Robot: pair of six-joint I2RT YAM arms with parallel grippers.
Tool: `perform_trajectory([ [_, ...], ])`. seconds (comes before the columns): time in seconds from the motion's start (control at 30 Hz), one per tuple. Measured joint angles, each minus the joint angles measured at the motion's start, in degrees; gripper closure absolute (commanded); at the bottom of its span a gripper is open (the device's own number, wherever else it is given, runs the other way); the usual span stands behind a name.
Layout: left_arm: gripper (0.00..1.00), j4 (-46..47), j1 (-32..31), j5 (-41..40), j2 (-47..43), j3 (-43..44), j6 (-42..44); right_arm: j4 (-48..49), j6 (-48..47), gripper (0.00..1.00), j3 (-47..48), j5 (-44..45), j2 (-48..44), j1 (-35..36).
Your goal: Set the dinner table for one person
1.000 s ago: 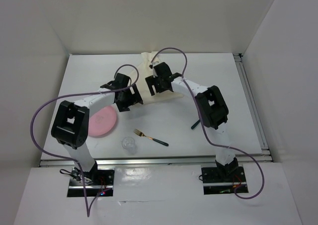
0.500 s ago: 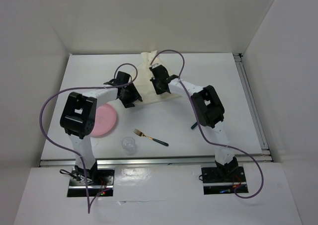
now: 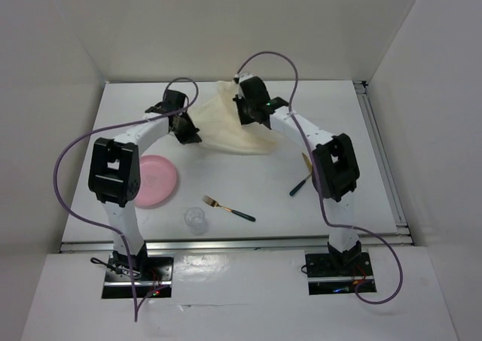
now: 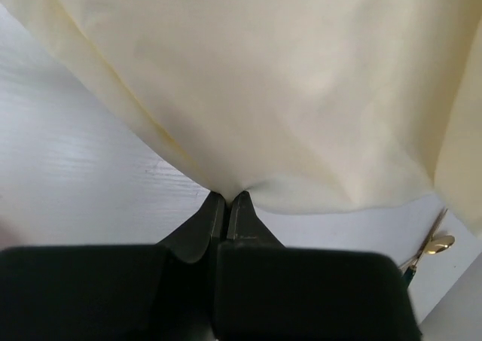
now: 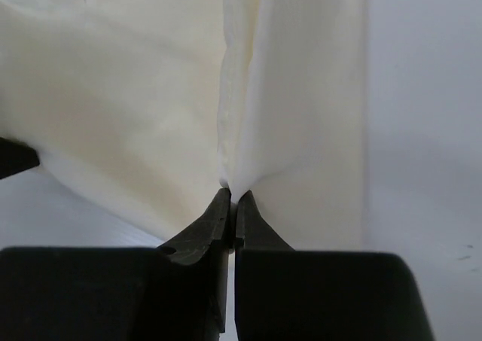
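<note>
A cream cloth placemat (image 3: 224, 124) hangs part-lifted over the back middle of the white dinner table (image 3: 339, 115). My left gripper (image 3: 188, 132) is shut on the cloth's left edge. In the left wrist view the left gripper (image 4: 227, 198) pinches a fold of the placemat (image 4: 286, 77) above the table (image 4: 75, 168). My right gripper (image 3: 251, 117) is shut on the upper right part of the cloth. In the right wrist view the right gripper (image 5: 232, 194) clamps a ridge of the placemat (image 5: 135, 108).
A pink plate (image 3: 155, 180) lies at the left. A gold fork with a dark handle (image 3: 227, 208) and a clear glass (image 3: 196, 218) sit near the front. Another dark-handled utensil (image 3: 300, 184) lies by the right arm, with a gold utensil (image 4: 431, 247) beside it.
Both grippers have shut on the placemat and moved toward the back of the table. The cloth is now raised and spread wider between them.
</note>
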Motion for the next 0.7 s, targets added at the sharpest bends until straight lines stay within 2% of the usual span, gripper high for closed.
perform_trajectory([
  [0.27, 1.00, -9.2, 4.6, -0.6, -7.6, 14.2, 9.5, -0.9, 2.2, 1.00, 0.4, -3.5, -15.1, -7.3],
  [0.47, 1.00, -13.9, 10.1, 0.7, -15.2, 18.5, 13.7, -1.3, 4.8, 1.00, -3.0, -5.1, -27.0, -11.6],
  [0.7, 1.00, -19.8, 10.2, 3.1, -15.8, 22.7, 16.5, -1.7, 6.5, 1.00, -6.8, -6.5, -34.9, -12.2],
])
